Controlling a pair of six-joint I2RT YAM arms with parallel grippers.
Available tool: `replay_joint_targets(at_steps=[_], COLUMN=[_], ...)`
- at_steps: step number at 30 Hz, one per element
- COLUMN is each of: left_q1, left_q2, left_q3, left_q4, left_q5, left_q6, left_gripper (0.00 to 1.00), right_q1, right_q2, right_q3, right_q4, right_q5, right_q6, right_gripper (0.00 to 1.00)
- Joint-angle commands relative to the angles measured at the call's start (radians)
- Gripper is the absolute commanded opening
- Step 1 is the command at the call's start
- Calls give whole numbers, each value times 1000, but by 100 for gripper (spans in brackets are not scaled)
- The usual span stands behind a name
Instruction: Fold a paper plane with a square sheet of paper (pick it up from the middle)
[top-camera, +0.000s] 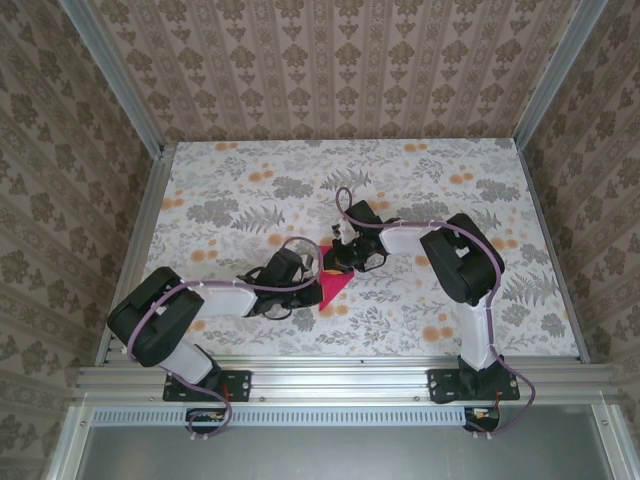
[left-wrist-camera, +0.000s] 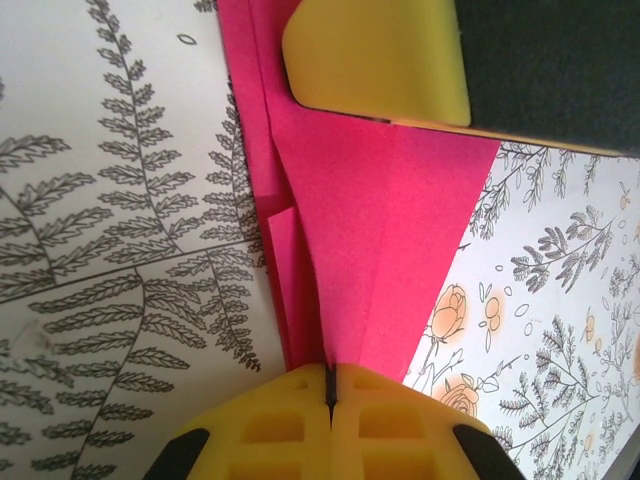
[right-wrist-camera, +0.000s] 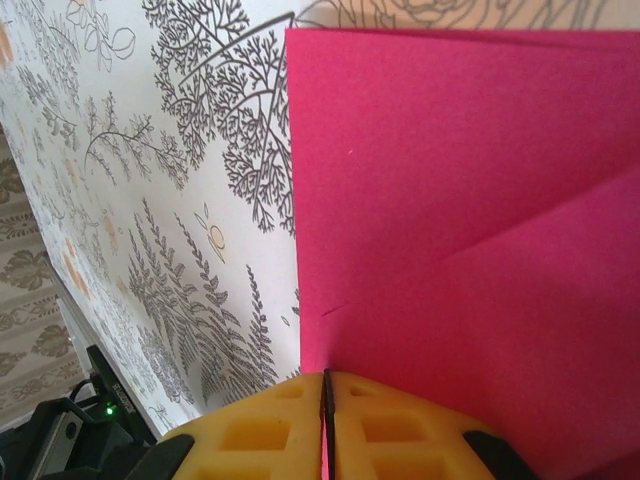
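Magenta-pink and thin, the square sheet of paper (top-camera: 335, 283) is lying on the flower-printed table (top-camera: 420, 180), toward the near edge and right between the two arms. We are seeing it creased into a narrower, pointed shape. In the left wrist view, overlapping layers (left-wrist-camera: 370, 250) are tapering toward our own fingers, and a diagonal fold line is crossing the sheet in the right wrist view (right-wrist-camera: 460, 180).

We are judging it to be very light and limp where single. It is stiffer along the creases, easy to crumple or tear, and likely to slide on the smooth cloth. The folded edges and the centre line are looking like the safest places to take hold, since the doubled layers there should resist buckling.

The left gripper (top-camera: 303, 293) is coming at the sheet from the near-left side. Its yellow fingers are pressed together (left-wrist-camera: 329, 395), and the narrow end of the paper is running into their seam, so we are taking it to be pinching the sheet. The right gripper (top-camera: 342, 262) is meeting the far end, its fingers likewise pressed together (right-wrist-camera: 325, 405) on the paper's edge. One of its fingers (left-wrist-camera: 380, 60) is resting on the sheet in the left wrist view.
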Motion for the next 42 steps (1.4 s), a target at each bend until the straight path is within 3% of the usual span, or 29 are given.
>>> replay_joint_targets(at_steps=[1,15,19,24,29,33,42], left_q1=[-28,-37,-34,-28,-9,9,21], left_q2=[-5,-44,-111,-264,-299,-212,-12], left_q3=[-1,5,-21,-6,34,73,102], left_q4=[-100,-95,-130,-220,-233,-182,-13], left_q5=[6,90,52,8,16,63,140], left_q6=[23,109,88,83,60,41,5], left_gripper=[0,1,18,30,23,15,14], right_q1=[5,7,7,7,7,7,7], right_q2=[50,58,54,50,49,49,42], right_q3=[7,0,1,-5,-7,-5,-11], right_q4=[-57,-94,-96,-96,-97,-98,-101], right_q5=[51,84,80,78,75,76,76], right_q6=[-23,-45,-48,-52,-53,-55,-57], right_gripper=[11,10,10,10,10,10,9])
